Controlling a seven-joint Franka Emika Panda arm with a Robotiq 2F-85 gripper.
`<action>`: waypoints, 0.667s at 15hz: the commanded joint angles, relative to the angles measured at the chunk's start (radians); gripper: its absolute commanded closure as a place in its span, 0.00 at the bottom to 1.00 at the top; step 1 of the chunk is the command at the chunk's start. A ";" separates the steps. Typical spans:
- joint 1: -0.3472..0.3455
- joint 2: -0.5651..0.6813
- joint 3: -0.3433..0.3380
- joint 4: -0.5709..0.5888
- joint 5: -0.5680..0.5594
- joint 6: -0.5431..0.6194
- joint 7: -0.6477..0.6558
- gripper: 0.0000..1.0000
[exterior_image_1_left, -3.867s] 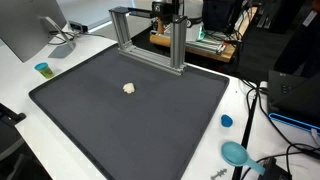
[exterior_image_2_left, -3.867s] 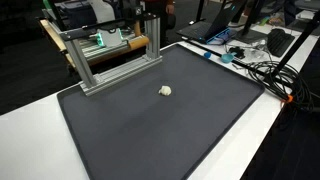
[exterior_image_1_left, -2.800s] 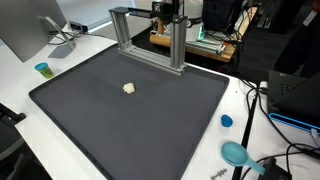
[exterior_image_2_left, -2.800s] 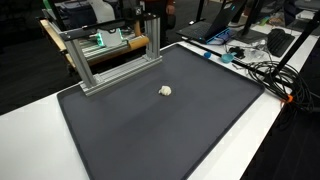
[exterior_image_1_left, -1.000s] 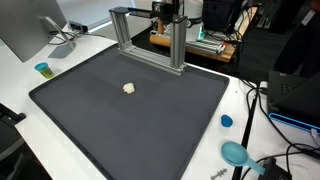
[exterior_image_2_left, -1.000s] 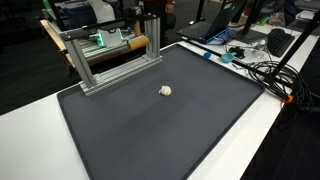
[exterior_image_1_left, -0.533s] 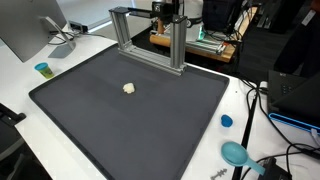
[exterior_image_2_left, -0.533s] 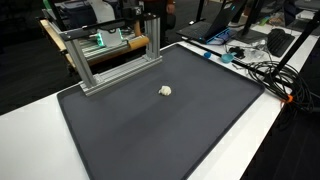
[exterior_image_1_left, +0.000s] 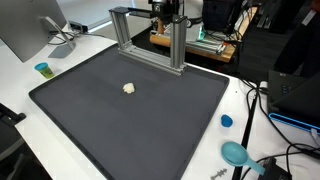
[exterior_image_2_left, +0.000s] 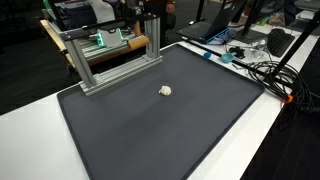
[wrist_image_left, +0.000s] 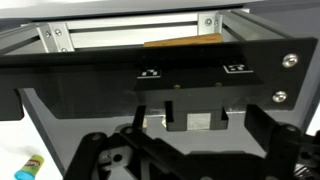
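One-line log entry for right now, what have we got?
gripper: open, empty | position: high, above aluminium frame | white lump: alone on black mat, untouched
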 joint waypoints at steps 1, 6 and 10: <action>-0.009 0.013 -0.007 0.001 -0.001 0.028 -0.006 0.00; -0.010 0.004 -0.004 0.002 -0.015 -0.009 -0.024 0.12; -0.006 -0.003 0.001 0.002 -0.012 -0.016 -0.028 0.42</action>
